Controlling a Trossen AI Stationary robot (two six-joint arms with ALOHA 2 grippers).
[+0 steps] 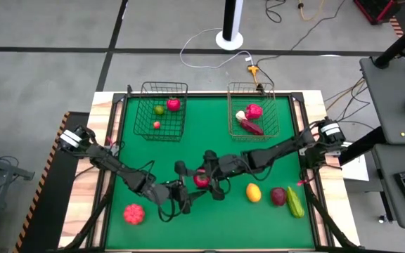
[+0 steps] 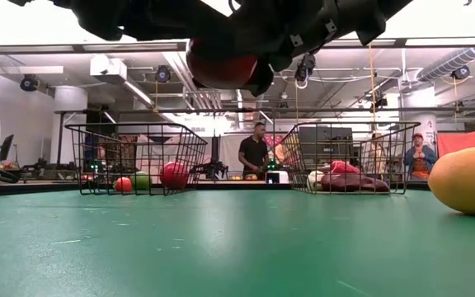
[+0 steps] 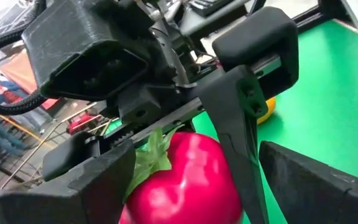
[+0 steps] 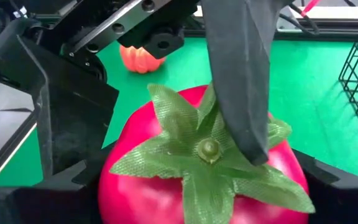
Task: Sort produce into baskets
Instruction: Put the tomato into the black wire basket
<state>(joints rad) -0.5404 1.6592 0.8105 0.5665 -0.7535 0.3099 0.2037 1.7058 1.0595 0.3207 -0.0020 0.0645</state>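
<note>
Two sets of jaws meet on the red toy tomato [image 1: 201, 180] w/ green calyx, mid-bench: right gripper [image 1: 206, 176] clamped on it, left gripper's [image 1: 188, 188] clamped on it too. Don't release till left's hold is firm.

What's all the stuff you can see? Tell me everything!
table: one, green
black basket: one, back left; produce inside: green, red, small red
copper basket: one, back right; produce inside: magenta, white, purplish
loose produce: four, front; red, yellow, dark red, green
tomato: one, red, lifted, centre
people: two, behind table
right end effector: gripping tomato
left end effector: gripping tomato
</note>
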